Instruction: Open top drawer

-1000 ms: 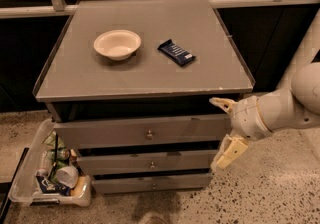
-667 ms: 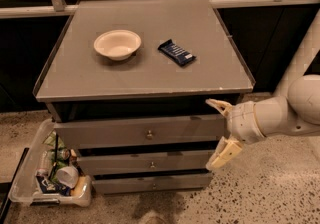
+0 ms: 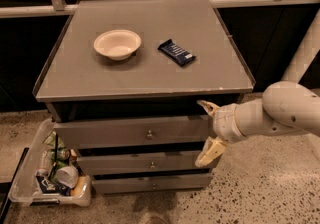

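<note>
The top drawer is the widest grey front under the grey cabinet top, with a small round metal knob at its centre. It stands slightly out from the cabinet, with a dark gap above it. My gripper is open in front of the drawer's right end, to the right of the knob. One cream finger points up-left near the drawer's upper right corner. The other finger hangs down over the second drawer.
A white bowl and a dark blue snack bar lie on the cabinet top. A third drawer sits lowest. A clear bin of trash stands on the speckled floor at the left. A railing runs behind.
My gripper and arm have shifted left, toward the drawer's right end and nearer the knob. The drawers, bowl and snack bar have not moved.
</note>
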You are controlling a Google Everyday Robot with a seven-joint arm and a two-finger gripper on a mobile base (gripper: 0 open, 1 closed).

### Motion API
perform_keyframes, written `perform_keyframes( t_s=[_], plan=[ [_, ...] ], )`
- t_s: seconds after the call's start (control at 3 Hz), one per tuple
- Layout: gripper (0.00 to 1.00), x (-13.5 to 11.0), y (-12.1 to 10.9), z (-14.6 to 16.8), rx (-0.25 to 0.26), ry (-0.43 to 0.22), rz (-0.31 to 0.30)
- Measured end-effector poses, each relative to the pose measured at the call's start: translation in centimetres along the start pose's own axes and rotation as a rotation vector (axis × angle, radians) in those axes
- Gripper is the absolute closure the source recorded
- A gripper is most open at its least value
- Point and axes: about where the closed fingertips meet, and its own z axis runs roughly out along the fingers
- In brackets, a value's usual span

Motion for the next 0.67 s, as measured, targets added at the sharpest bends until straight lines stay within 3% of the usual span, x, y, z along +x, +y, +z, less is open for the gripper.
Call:
perform_keyframes(
  t_s=[0.33,0.67],
  plan=[
    [0.0,1.7,-1.1,1.8,0.037,0.123,-0.001],
    [0.0,3.9,-1.5,2.7,0.067,0.213,0.039]
  ],
)
